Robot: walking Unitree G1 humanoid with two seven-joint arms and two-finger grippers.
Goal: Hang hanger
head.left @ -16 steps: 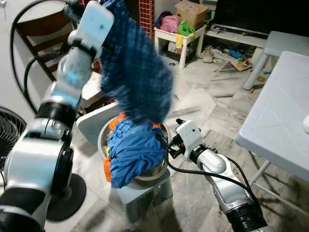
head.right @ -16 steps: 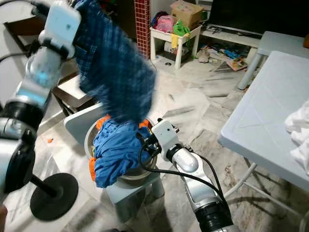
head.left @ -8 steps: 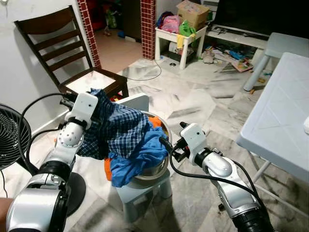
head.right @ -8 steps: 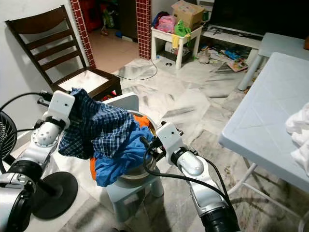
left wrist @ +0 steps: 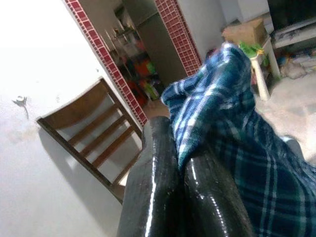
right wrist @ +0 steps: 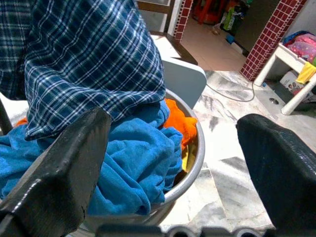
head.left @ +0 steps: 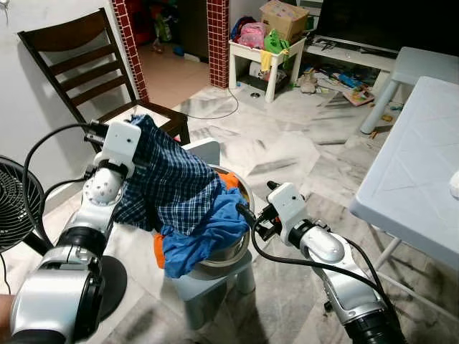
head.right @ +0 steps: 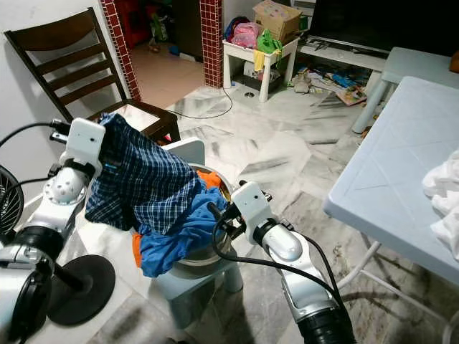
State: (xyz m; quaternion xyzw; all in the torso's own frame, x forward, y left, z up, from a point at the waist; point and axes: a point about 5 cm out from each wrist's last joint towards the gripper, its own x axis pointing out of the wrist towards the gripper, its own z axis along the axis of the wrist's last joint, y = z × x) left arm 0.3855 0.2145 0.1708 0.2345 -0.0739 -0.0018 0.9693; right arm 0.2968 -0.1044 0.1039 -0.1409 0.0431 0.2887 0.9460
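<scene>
A blue plaid garment (head.left: 168, 190) hangs from my left gripper (left wrist: 180, 148), which is shut on a bunched fold of it, up and to the left of a metal bowl (head.left: 242, 247). The garment's lower end drapes onto the pile in the bowl: a bright blue cloth (head.left: 201, 236) and an orange cloth (head.left: 231, 180). My right gripper (right wrist: 170, 143) stands open at the bowl's right rim, nothing between its fingers. No hanger can be made out.
The bowl rests on a small pale stool (head.left: 208, 283). A dark wooden chair (head.left: 79, 64) stands behind it on the left, a black fan (head.left: 14, 208) at the far left. A white table (head.left: 416, 172) fills the right side. Marble floor lies open beyond the bowl.
My left arm dropped from high overhead with the plaid garment, then rose slightly again; the garment now hangs a little higher. The right gripper has stayed by the bowl.
</scene>
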